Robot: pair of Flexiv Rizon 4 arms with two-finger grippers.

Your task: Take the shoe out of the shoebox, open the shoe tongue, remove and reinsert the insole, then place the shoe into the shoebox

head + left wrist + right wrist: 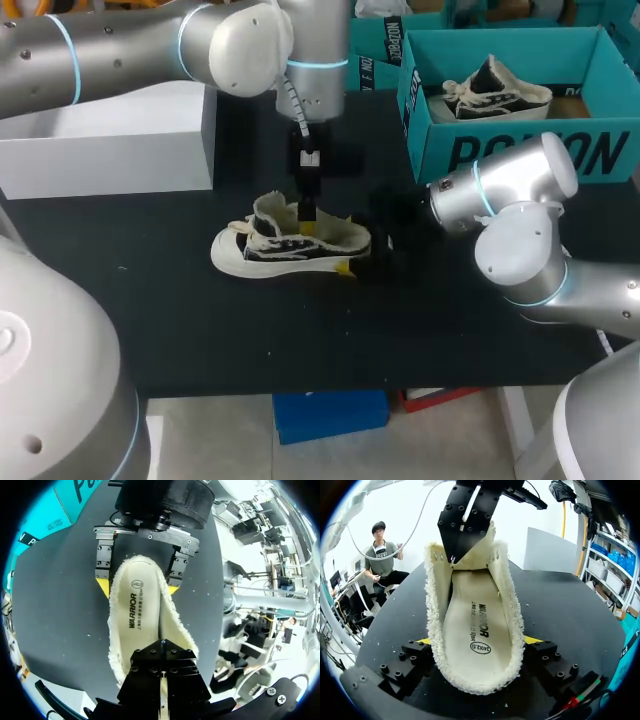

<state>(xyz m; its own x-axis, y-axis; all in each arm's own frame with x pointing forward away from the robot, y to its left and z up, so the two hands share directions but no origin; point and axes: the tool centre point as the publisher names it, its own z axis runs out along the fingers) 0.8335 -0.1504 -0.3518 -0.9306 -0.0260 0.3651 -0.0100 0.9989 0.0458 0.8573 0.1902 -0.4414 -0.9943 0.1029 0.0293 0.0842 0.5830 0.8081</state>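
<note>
Clamping shoe (475, 620) heel: right gripper (479, 641)

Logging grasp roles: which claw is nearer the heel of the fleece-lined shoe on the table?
Right. Right claw straddles the heel of the black-and-white fleece-lined shoe; left claw pinches its tongue.

Left pincer (308, 216) fills the shoe (268, 252) mouth; right pincer (136, 587) flanks its heel.

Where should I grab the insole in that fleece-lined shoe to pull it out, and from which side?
Probably the heel end of the cream insole, from above through the open collar of the white fleece-lined shoe. That end lies bare; the toe end runs under the tongue, where the left gripper sits.
</note>
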